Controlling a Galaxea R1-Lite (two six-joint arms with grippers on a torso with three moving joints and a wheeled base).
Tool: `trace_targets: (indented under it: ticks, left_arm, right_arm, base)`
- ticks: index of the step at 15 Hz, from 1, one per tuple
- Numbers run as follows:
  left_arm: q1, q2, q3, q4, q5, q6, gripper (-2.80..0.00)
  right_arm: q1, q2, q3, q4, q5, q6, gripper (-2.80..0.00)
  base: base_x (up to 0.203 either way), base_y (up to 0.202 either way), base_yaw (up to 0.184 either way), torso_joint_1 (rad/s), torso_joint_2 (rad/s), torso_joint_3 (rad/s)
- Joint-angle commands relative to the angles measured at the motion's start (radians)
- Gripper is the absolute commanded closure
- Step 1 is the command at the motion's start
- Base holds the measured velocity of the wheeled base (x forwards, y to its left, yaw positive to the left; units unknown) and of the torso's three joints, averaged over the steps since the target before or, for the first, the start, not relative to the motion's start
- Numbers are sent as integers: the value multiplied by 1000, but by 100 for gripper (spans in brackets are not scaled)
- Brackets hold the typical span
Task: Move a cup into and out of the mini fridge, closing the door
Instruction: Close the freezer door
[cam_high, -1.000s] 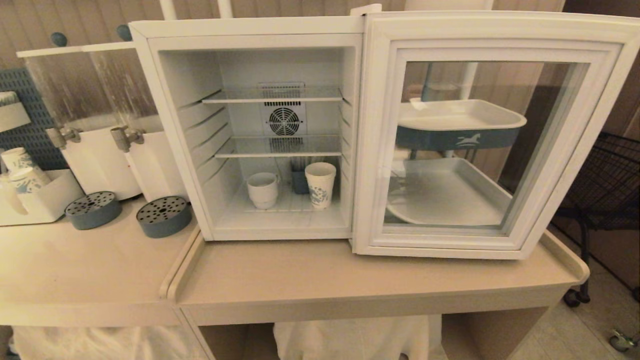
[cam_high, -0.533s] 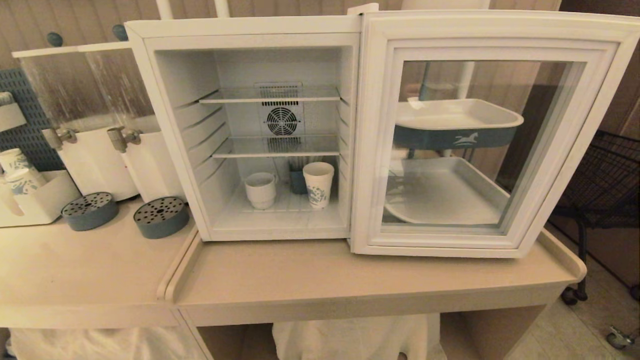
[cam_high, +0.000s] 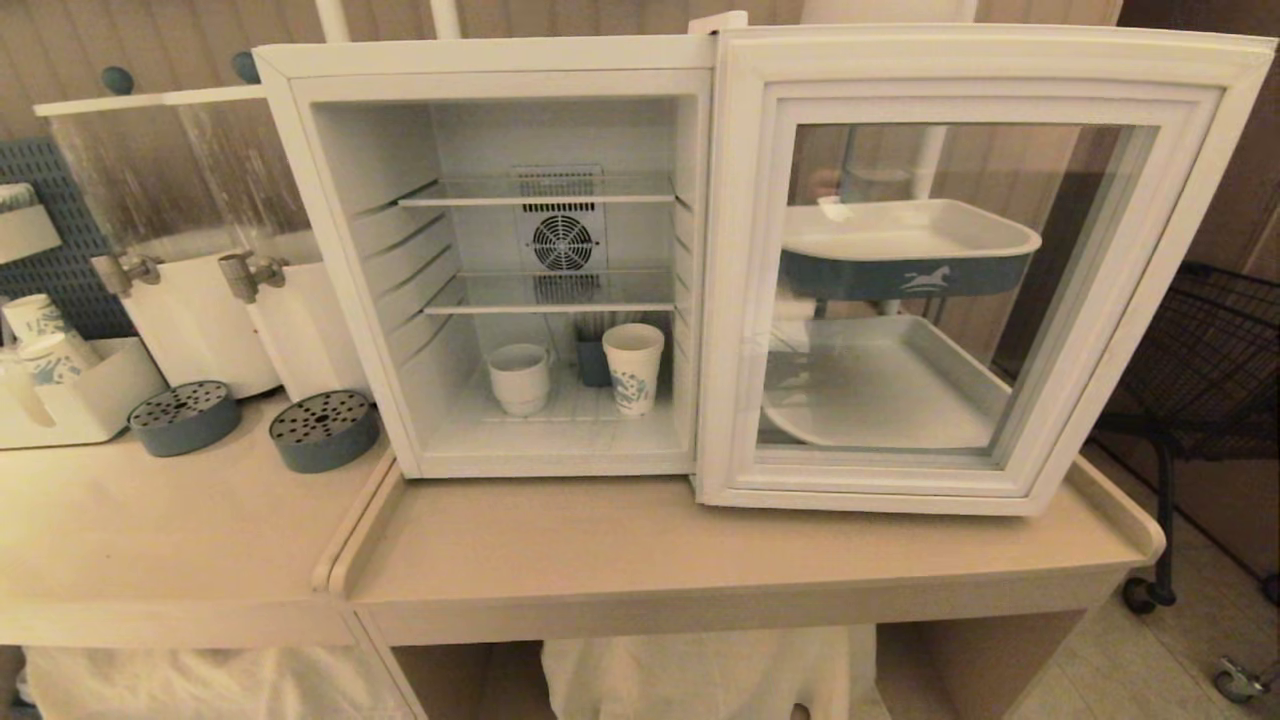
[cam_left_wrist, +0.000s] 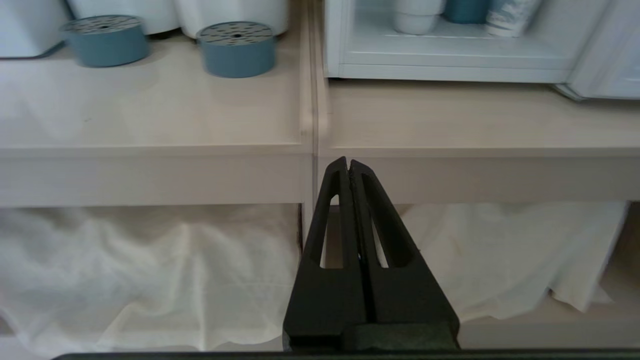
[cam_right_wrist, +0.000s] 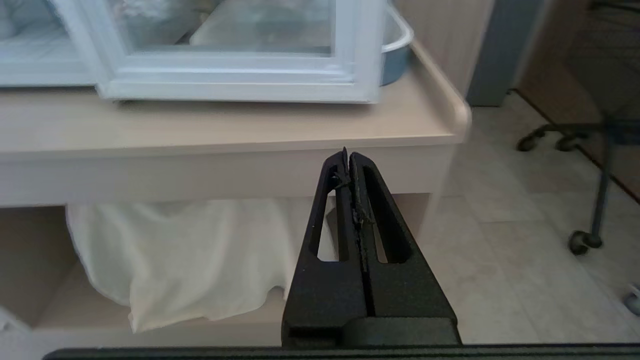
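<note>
No lettering can be read on the mini fridge (cam_high: 500, 270) or on its door (cam_high: 960, 270); the door's top edge shows nothing I can make out. The only mark I can pick out is a small white horse figure on the blue band of a tray (cam_high: 910, 245) seen through the door's glass. The paper cup (cam_high: 632, 367) inside the fridge carries a blue print, too small to read.

The door stands swung wide open at 3 o'clock of the fridge body, its lower edge on the tan table (cam_high: 700, 560). The cup (cam_high: 519, 378) sits upright on the fridge floor under the lower glass shelf, at 9 o'clock of the paper cup and just apart from it, with a small blue container (cam_high: 592, 362) behind and between them.

Neither of my arms shows from the head. My left gripper (cam_left_wrist: 348, 167) has its fingers pressed together with nothing between them; it hangs below and in front of the table's front edge, near the seam between the two tables, and the cup lies at about 1 o'clock from its tip, well apart. My right gripper (cam_right_wrist: 347, 157) is likewise closed and empty, low before the table edge under the open door, with white cloth (cam_right_wrist: 190, 250) beneath the table behind it.
</note>
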Motion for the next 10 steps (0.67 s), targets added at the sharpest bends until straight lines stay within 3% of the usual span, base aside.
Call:
trace_targets:
  ticks: [1,10]
  left_arm:
    - [1,0,0,-1,0,-1,0]
    - [1,0,1,-1,1,-1,0]
  right_arm:
    - [0,0,0,1,0,0,0]
    - [1,0,2,-1,0,0,0]
  base:
    - [0,0,0,0,0,0]
    - [0,0,0,0,0,0]
